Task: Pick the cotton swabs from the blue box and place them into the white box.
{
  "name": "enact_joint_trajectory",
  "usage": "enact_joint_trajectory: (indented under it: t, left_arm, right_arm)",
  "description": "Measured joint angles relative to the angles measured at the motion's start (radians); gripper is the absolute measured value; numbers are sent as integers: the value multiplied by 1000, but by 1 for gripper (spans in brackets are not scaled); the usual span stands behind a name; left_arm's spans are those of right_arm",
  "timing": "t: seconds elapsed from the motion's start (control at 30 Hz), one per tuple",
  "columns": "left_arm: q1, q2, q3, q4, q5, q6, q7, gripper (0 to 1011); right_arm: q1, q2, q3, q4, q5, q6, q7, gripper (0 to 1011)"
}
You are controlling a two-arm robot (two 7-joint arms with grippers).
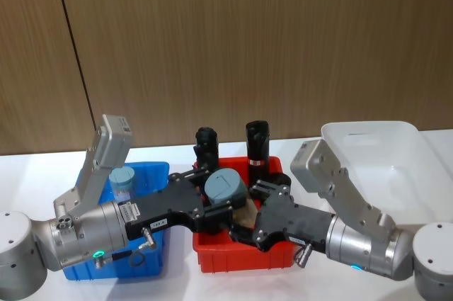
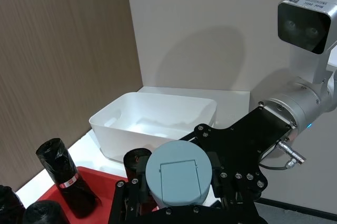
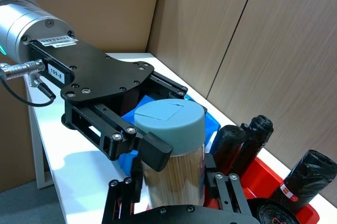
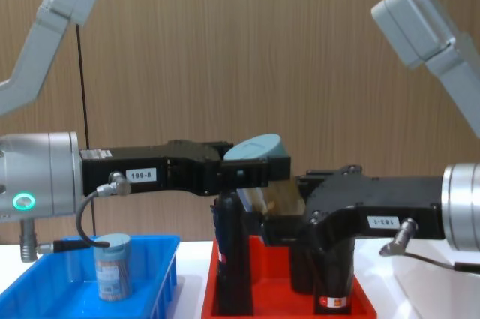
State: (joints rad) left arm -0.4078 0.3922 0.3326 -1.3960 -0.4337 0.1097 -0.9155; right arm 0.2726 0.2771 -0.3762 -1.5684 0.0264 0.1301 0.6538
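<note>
Mid-air handover above the red tray (image 1: 233,257): from my remote station I had the left end effector (image 1: 216,205) clamped on a cotton swab jar (image 3: 171,145), pinching it high up, just under the pale lid, and holding it tilted. That high grip left the clear lower body free, which I judged was the point of it, since the right end effector (image 1: 253,212) had reached in from the opposite side and sat around that lower body. Whether it had taken hold of the jar I could not tell.

The jar hung over the black cylinders (image 1: 257,142) standing in the tray, roughly midway between the blue box (image 1: 154,172) on my left and the white box (image 1: 368,146) on my right. I read the pass as a matter of reach, with each bin lying on its own arm's side of the counter (image 1: 28,166).

A second jar (image 4: 112,266) stood upright in the blue box, waiting its turn, and the white box showed nothing inside.

The risk I saw was in the timing: if the left end effector let go before the right had a firm grip, the jar would drop among the cylinders
</note>
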Motion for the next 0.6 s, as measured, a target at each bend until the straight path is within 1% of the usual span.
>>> enact_joint_trajectory:
  t: [0.03, 0.07, 0.1, 0.4, 0.43, 0.47, 0.53, 0.6]
  left_arm:
    - [0, 0, 0, 0, 0, 0, 0, 666]
    - [0, 0, 0, 0, 0, 0, 0, 666]
    - [0, 0, 0, 0, 0, 0, 0, 666]
    - [0, 0, 0, 0, 0, 0, 0, 670]
    - [0, 0, 0, 0, 0, 0, 0, 683]
    - [0, 0, 0, 0, 0, 0, 0, 734]
    - [0, 0, 0, 0, 0, 0, 0, 771]
    - [0, 0, 0, 0, 0, 0, 0, 838]
  right_arm:
    - [0, 0, 0, 0, 0, 0, 0, 714]
    - [1, 0, -1, 1, 0, 0, 0, 658]
    - [1, 0, -2, 2, 0, -1, -1, 642]
    - [5, -1, -6, 6, 1, -6, -3, 641]
    - [6, -2, -8, 6, 3, -7, -2, 641]
    - [6, -2, -8, 6, 5, -8, -3, 641]
    - [7, -2, -8, 7, 7, -9, -3, 641]
    - [7, -2, -9, 8, 8, -9, -5, 641]
